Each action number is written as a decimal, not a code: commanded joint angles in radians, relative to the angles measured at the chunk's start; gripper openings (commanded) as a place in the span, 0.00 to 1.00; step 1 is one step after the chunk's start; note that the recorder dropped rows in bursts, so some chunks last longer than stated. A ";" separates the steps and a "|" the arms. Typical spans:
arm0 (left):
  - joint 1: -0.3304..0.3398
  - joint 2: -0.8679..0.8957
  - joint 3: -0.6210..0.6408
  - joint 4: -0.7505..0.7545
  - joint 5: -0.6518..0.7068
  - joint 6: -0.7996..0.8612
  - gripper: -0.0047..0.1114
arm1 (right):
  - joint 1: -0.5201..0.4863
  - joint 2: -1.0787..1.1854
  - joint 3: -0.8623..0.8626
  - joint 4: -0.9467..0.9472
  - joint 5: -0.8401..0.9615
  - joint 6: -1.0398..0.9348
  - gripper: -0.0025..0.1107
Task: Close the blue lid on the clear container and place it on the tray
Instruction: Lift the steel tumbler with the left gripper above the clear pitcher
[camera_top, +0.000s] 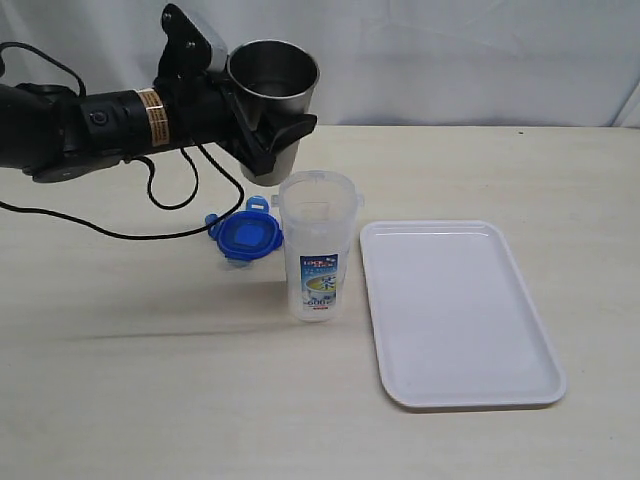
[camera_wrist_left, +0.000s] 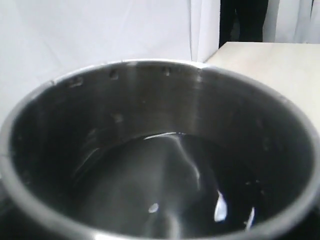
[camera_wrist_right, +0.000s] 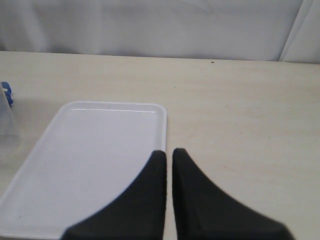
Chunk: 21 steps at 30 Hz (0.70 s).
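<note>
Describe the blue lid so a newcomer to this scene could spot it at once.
Find the white tray at the right of the exterior view; the tall clear container stands just left of it. Left of that, flat on the table, lies the blue lid: the only bright blue, low thing there.
</note>
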 joint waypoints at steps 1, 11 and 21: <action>-0.003 -0.018 -0.015 0.043 -0.053 0.014 0.04 | -0.004 -0.004 0.003 -0.002 -0.002 -0.003 0.06; -0.003 -0.018 -0.015 0.075 -0.059 0.107 0.04 | -0.004 -0.004 0.003 -0.002 -0.002 -0.003 0.06; -0.003 -0.018 -0.015 0.075 -0.131 0.241 0.04 | -0.004 -0.004 0.003 -0.002 -0.002 -0.003 0.06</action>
